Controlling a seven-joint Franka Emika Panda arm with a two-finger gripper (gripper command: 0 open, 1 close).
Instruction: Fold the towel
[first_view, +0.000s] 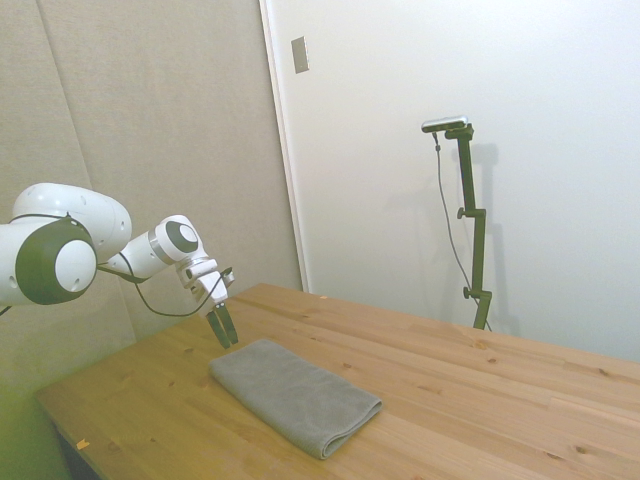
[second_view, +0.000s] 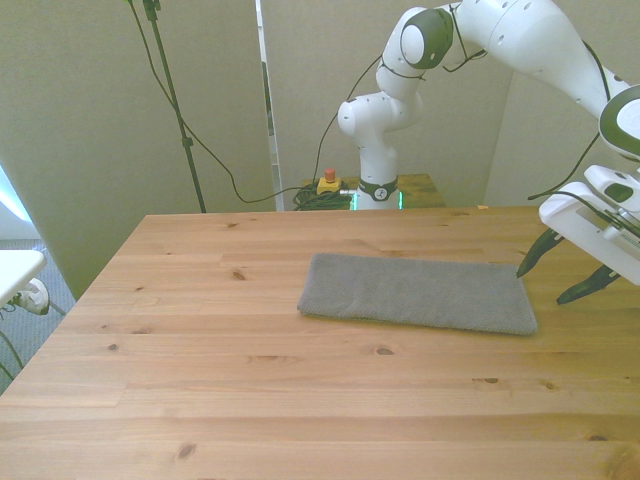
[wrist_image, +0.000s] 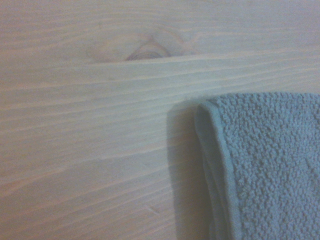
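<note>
Towel (second_view: 418, 293) is lying lengthwise away from the gripper (second_view: 565, 275), which is hovering open and empty just beside its short end.

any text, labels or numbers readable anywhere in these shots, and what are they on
None can be read.
The towel is plain grey, no tag or print showing.
The table shows only wood grain and knots.
The tool and the arm show no legible marking.
</note>
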